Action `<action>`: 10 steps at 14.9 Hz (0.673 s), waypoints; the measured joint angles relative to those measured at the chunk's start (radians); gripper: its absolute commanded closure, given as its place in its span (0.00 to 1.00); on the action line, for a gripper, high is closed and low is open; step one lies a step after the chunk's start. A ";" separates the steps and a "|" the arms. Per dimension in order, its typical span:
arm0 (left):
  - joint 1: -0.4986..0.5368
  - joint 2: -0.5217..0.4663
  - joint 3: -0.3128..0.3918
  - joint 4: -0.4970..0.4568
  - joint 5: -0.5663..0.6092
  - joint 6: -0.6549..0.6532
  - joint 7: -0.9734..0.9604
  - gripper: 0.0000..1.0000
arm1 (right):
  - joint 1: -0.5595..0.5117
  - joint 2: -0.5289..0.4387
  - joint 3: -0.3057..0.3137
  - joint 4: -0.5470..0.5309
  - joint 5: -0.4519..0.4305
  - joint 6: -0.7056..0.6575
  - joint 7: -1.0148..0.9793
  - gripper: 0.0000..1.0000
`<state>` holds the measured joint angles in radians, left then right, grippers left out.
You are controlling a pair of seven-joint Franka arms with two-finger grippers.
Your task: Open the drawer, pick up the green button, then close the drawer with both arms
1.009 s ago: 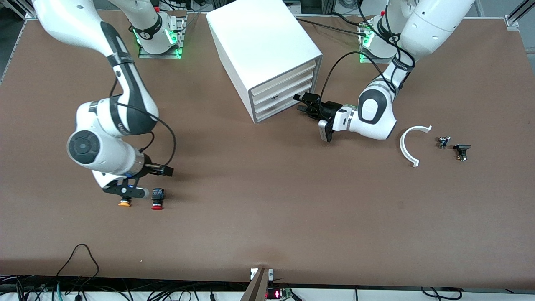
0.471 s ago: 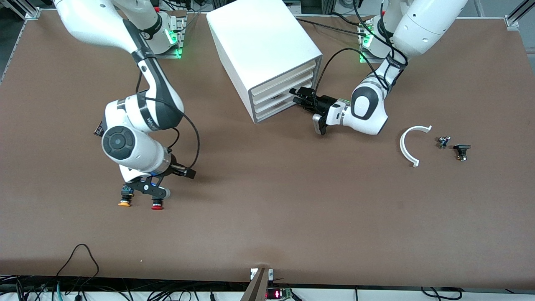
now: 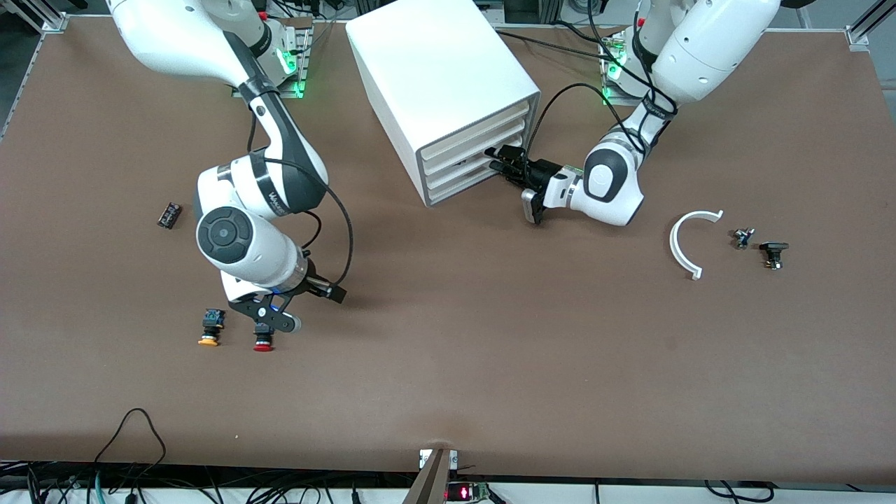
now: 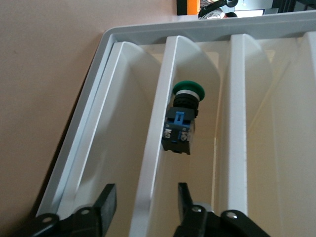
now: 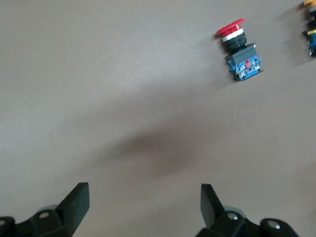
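The white four-drawer cabinet (image 3: pixel 448 84) stands at the table's middle near the robots' bases. My left gripper (image 3: pixel 498 159) is at the front of the drawer (image 3: pixel 462 162), third from the top. In the left wrist view the left gripper (image 4: pixel 145 200) is open, with one finger on each side of a white drawer ridge (image 4: pixel 158 123). The green-capped button (image 4: pixel 182 123) lies in the drawer just ahead of the fingers, untouched. My right gripper (image 3: pixel 268 323) is open and empty, high over the table near a red-capped button (image 3: pixel 263 343). In the right wrist view the right gripper (image 5: pixel 143 202) is over bare table.
A yellow-capped button (image 3: pixel 209 329) lies beside the red one (image 5: pixel 239 49). A small black part (image 3: pixel 169 214) lies toward the right arm's end. A white curved piece (image 3: pixel 689 241) and two small parts (image 3: pixel 742 238) (image 3: pixel 773 253) lie toward the left arm's end.
My right arm has swung from over the yellow-capped button to over the red-capped one, uncovering the small black part. My left gripper has moved in closer to the drawer front.
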<state>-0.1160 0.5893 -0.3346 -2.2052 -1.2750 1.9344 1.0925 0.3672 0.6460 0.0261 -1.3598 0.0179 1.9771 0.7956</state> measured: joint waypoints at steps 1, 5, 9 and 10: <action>-0.006 0.002 0.000 -0.003 0.000 0.008 0.000 1.00 | 0.011 0.011 0.000 0.031 0.000 -0.024 0.024 0.00; -0.012 0.003 -0.003 -0.009 -0.009 0.005 0.011 1.00 | 0.047 0.062 0.000 0.168 0.000 -0.103 0.115 0.00; 0.018 0.000 0.001 0.009 -0.009 0.007 0.006 1.00 | 0.069 0.082 0.000 0.214 0.000 -0.112 0.208 0.00; 0.031 -0.001 0.007 0.020 -0.005 0.008 0.000 1.00 | 0.077 0.083 0.000 0.222 0.000 -0.112 0.231 0.00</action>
<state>-0.0847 0.5883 -0.3277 -2.1857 -1.2796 1.9421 1.0927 0.4442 0.7295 0.0263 -1.1380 0.0181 1.8648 1.0262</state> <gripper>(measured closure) 0.890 0.000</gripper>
